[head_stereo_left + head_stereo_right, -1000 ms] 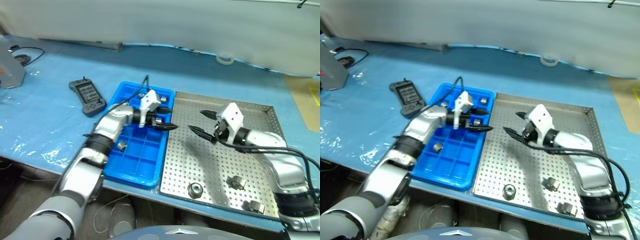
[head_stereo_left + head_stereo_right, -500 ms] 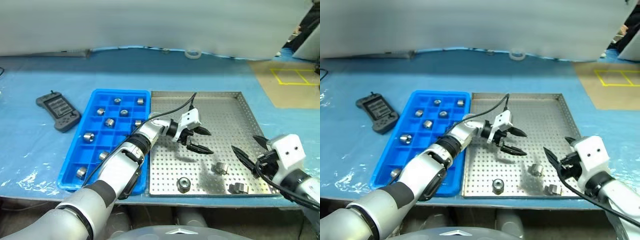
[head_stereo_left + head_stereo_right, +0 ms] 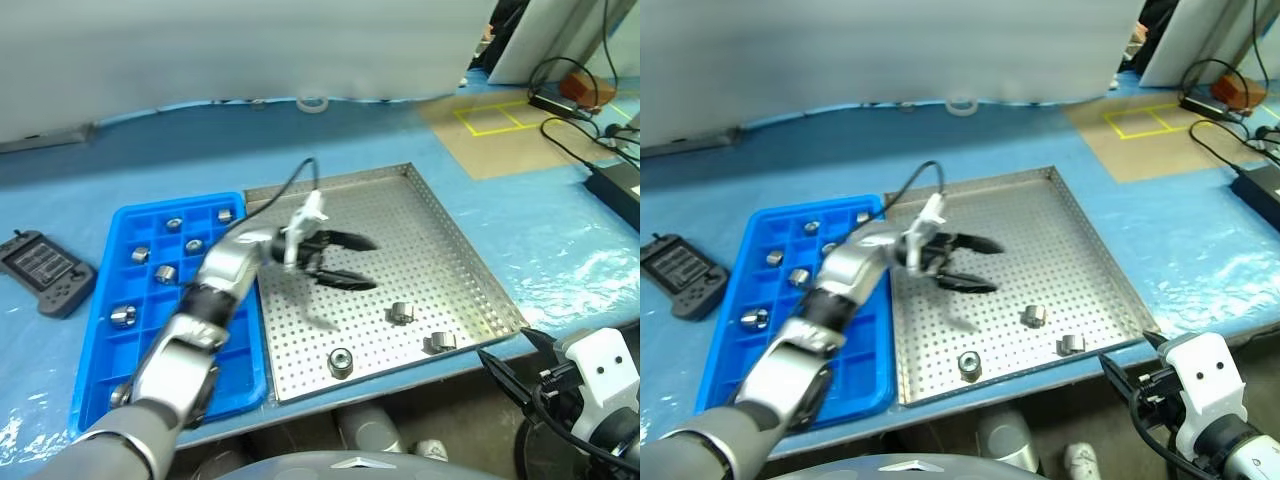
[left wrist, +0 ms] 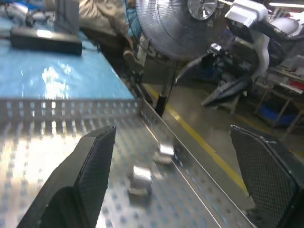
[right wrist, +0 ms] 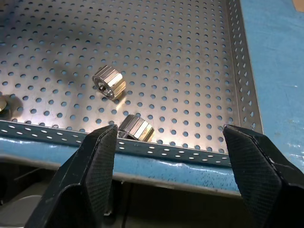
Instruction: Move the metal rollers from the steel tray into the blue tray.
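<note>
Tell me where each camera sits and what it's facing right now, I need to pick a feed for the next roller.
Head stereo pair: on the head, looking down on the steel tray and blue tray; left gripper open above the steel tray, right gripper open off its near edge.
Left wrist: looks level along its open fingers over the tray toward a fan.
Right wrist: looks down between open fingers at the tray's near corner.
Shared: two metal rollers show in every view.

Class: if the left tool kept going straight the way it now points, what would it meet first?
Probably the fan standing beyond the steel tray, between the open left tool's fingers in its wrist view, though depth is hard to judge.
</note>
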Controlling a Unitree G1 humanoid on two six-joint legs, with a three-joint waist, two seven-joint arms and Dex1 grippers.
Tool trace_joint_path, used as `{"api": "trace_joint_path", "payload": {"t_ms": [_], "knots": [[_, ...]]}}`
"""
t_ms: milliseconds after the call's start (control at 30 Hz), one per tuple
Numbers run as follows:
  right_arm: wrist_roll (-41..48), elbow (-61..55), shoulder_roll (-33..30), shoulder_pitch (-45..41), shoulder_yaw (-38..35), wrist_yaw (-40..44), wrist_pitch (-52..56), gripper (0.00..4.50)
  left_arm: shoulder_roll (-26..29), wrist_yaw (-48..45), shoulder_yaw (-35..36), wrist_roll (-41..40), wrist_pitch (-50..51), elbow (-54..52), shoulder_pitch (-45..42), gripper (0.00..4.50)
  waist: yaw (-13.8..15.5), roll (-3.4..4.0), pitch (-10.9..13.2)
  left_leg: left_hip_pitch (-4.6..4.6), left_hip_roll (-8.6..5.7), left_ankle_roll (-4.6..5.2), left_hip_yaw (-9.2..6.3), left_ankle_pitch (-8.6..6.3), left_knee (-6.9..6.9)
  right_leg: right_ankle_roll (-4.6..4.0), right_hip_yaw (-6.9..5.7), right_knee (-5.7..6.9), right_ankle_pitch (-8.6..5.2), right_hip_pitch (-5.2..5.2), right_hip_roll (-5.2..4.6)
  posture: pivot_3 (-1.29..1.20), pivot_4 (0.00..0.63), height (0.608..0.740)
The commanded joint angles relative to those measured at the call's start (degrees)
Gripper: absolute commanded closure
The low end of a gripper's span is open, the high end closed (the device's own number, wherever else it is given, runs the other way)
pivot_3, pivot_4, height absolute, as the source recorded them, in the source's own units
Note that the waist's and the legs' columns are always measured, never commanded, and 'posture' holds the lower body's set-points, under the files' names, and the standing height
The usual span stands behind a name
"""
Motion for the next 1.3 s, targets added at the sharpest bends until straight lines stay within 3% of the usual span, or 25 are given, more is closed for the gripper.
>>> {"api": "trace_joint_path", "payload": {"t_ms": [33,133,267,367,467,633,800,1100,1300], "knots": [[2.4,-1.2,-3.0,-0.5,-4.0,2.6,1.1,0.8,7.3,2.7,0.2,-3.5,8.4,-17.7,6.6,0.46,-0.1,-0.11,0.2,0.2,-0.06,0.02,-0.06,-0.05,0.0,0.17,-0.07,-0.02,-0.1,0.08,-0.01,-0.65,0.15,0.74],[0.5,0.8,-6.9,-1.1,-3.6,6.9,2.0,0.8,9.7,8.4,6.2,-12.3,18.5,-27.1,8.3,0.46,2.0,-0.14,0.5,-0.06,-0.36,0.05,-0.43,-0.07,0.11,-0.1,-0.11,0.03,0.03,0.14,-0.14,-0.57,0.15,0.74],[0.2,4.3,-10.5,-6.2,-1.2,9.4,3.0,0.8,6.6,21.5,13.2,-25.6,32.1,-37.0,9.6,0.46,4.7,-0.08,0.5,0.17,-0.49,0.18,-0.59,-0.15,0.32,-0.16,-0.19,0.04,0.04,0.66,-0.19,-0.51,0.15,0.74],[0.2,4.7,-12.4,-9.9,2.0,10.6,4.4,0.8,7.1,27.7,15.1,-29.8,36.4,-41.2,12.9,0.46,6.0,0.08,0.6,0.23,-0.52,0.19,-0.6,-0.16,0.35,0.17,-0.19,0.04,-0.16,0.71,-0.2,-0.45,0.15,0.74],[-0.1,5.2,-13.4,-12.5,5.4,11.3,5.5,0.8,10.7,30.5,14.8,-28.7,35.8,-43.6,18.3,0.46,6.7,0.19,0.5,0.28,-0.37,0.03,-0.71,-0.07,0.25,0.51,-0.18,0.17,-0.35,0.71,-0.12,-0.41,0.15,0.74],[-2.2,6.8,-13.9,-18.7,11.8,10.9,6.0,0.8,13.2,37.8,11.6,-17.8,27.9,-38.7,22.3,0.46,9.8,0.12,0.5,0.27,-0.19,-0.33,-1.1,0.14,0.12,0.59,-0.21,0.2,-0.37,0.74,0.1,-0.37,0.15,0.74],[-4.0,8.3,-13.6,-23.2,15.5,10.1,6.4,0.8,9.6,41.8,8.5,-13.1,22.0,-34.6,21.8,0.46,13.6,0.09,0.5,0.27,-0.31,-0.27,-1.08,0.11,0.2,0.23,-0.14,0.21,-0.14,0.84,0.09,-0.37,0.15,0.74],[-8.2,15.0,-13.6,-25.7,17.0,11.6,2.9,0.8,3.6,39.2,5.1,-13.6,15.2,-27.2,17.0,0.46,17.3,0.03,0.4,0.38,-0.21,-0.29,-0.98,0.14,0.25,0.19,0.07,0.44,-0.09,0.79,0.11,-0.36,0.15,0.74],[-13.5,25.2,-13.9,-29.6,19.3,14.0,-3.0,0.8,-0.8,31.8,4.2,-13.2,6.2,-18.0,11.9,0.46,18.5,-0.09,0.3,0.54,-0.25,-0.34,-0.79,0.16,0.43,0.18,0.31,0.99,-0.1,0.66,0.1,-0.33,0.15,0.74]]}}
